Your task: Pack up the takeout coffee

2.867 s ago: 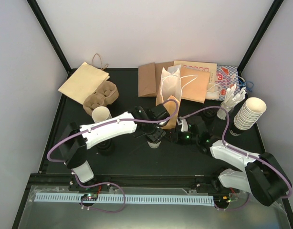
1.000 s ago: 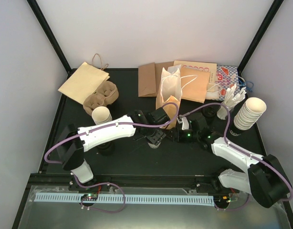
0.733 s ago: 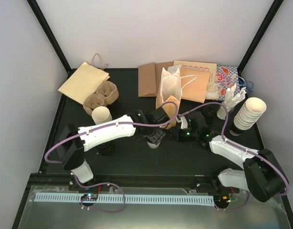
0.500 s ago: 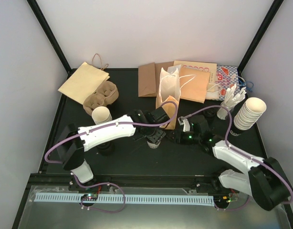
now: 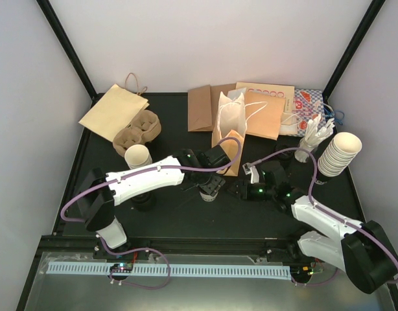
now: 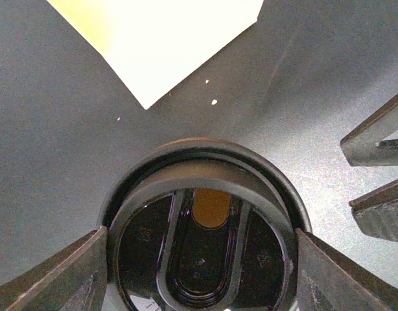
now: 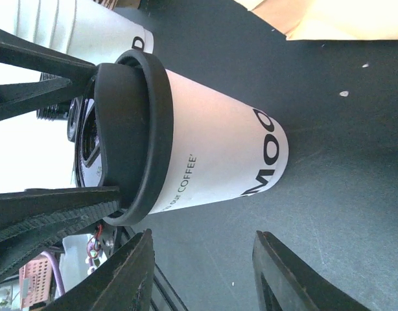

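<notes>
Table (image 5: 186,220) black, both arms stretched toward its middle from 8 and 4 o'clock. Upright on it, a brown paper bag (image 5: 229,123), at about 1 o'clock of the lidded cup (image 7: 212,155) — the cup stands upright on the table near centre. Left gripper (image 5: 210,184) clenched on the cup's black lid (image 6: 202,259), fingers (image 6: 56,275) against the rim on both sides. Right gripper (image 7: 202,243) at 3 o'clock of the cup, just beside it — jaws apart, grasping nothing.

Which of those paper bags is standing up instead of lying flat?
The brown bag in the middle: it stands upright with its mouth facing up, while the other brown bags lie flat along the back.
</notes>
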`<state>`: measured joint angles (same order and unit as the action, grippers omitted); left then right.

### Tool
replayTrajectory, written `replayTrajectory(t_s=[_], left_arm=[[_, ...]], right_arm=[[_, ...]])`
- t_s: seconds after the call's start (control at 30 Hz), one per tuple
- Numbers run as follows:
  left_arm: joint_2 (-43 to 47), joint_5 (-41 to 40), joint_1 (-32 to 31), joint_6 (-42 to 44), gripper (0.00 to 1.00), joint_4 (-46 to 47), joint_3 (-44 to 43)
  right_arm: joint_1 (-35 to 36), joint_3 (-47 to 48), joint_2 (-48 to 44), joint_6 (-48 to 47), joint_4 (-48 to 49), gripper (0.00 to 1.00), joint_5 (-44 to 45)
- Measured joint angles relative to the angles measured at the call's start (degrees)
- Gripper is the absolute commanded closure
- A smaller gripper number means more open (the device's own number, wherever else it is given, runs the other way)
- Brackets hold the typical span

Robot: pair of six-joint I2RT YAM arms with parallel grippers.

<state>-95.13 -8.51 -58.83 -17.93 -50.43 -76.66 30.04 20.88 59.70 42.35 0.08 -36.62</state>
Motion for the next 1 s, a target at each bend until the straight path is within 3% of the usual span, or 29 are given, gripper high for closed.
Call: replayTrajectory(t_s=[0.43,0.73,1.0], left_arm=[[0.00,0.00,0.00,-0.83,0.44,-0.11,-0.02],[0.00,0.17,0.13,-2.03,0.38,-0.55,-0.33],[-0.24,0.61,0.31,-2.23,0.42,-1.73,-1.07]], right_arm=[[0.59,1.55,5.90,2.80,5.18,0.56,-1.51],[0.85,1.14,4.13,2.99,5.49,0.56,-1.40],[0.85,0.90,1.64,2.78,3.76,0.56,-0.68]])
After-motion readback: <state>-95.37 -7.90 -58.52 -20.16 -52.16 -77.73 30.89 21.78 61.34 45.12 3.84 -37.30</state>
